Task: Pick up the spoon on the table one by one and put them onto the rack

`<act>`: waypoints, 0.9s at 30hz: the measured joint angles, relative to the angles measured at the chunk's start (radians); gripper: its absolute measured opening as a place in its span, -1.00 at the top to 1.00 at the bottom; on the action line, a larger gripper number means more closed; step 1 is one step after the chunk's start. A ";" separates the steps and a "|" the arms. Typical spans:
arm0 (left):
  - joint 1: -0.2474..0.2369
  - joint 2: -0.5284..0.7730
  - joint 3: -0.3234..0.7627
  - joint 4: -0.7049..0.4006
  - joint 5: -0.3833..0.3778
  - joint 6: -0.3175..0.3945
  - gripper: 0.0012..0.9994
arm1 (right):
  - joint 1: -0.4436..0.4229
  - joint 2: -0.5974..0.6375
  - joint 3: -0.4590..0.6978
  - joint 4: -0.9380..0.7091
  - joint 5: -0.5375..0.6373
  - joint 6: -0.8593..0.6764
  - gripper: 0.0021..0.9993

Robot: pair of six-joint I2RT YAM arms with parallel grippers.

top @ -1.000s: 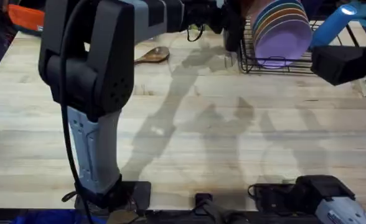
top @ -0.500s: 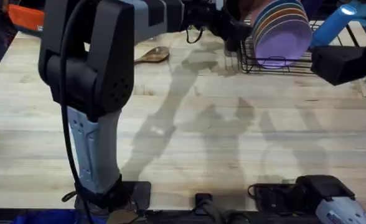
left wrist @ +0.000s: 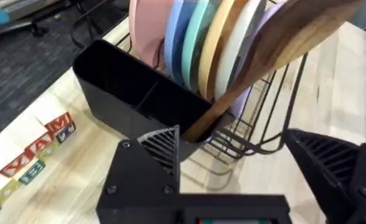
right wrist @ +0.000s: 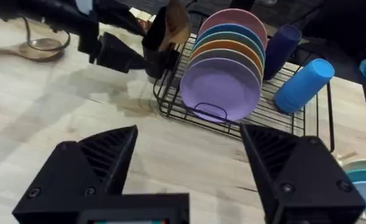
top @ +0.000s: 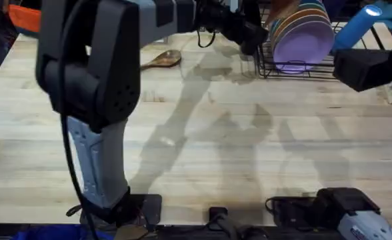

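Observation:
One brown wooden spoon (left wrist: 276, 43) stands handle-down in the black utensil cup (left wrist: 121, 81) on the side of the wire rack (top: 264, 67), its bowl leaning up against the plates. My left gripper (left wrist: 229, 140) hangs open just short of that cup, its fingers wide apart on either side of the handle and not touching it. The second spoon (top: 161, 59) lies on the table left of the rack, also seen as the spoon (right wrist: 40, 46) in the right wrist view. My right gripper (right wrist: 189, 134) is open and empty, hovering off the rack's (right wrist: 170, 106) near right side.
Coloured plates (top: 301, 33) fill the rack slots, with blue cups (right wrist: 304, 84) to the right of them. Letter blocks (left wrist: 40, 152) lie on the table beyond the utensil cup. A light blue plate (right wrist: 363, 174) sits right of the rack. The left arm's big link (top: 96, 73) looms over the table's left half.
The left arm's upper link has shifted slightly left and its gripper has drawn back a little from the utensil cup. The spoon on the table and the right arm have not moved.

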 joint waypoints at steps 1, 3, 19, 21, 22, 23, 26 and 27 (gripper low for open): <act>0.004 -0.010 0.000 -0.014 -0.001 0.000 -0.99 | 0.000 0.000 0.000 0.000 0.000 0.000 -0.99; 0.016 -0.038 0.000 -0.054 -0.005 0.000 -0.99 | 0.000 0.000 0.000 0.000 0.000 0.000 -0.99; 0.291 -0.255 0.000 -0.498 -0.136 0.078 -0.99 | 0.000 0.000 0.000 0.000 0.000 0.000 -0.99; 0.323 -0.291 0.000 -0.569 -0.169 0.129 -0.99 | 0.000 0.000 0.000 0.000 0.000 0.000 -0.99; 0.337 -0.311 0.000 -0.606 -0.191 0.162 -0.99 | 0.000 0.000 0.000 0.000 0.000 0.000 -0.99; 0.348 -0.329 0.000 -0.636 -0.211 0.191 -0.99 | 0.000 0.000 0.000 0.000 0.000 0.000 -0.99; 0.374 -0.382 0.000 -0.715 -0.285 0.295 -0.99 | 0.000 0.000 0.000 0.000 0.000 0.000 -0.99; 0.383 -0.398 0.000 -0.737 -0.311 0.331 -0.99 | 0.000 0.000 0.000 0.000 0.000 0.000 -0.99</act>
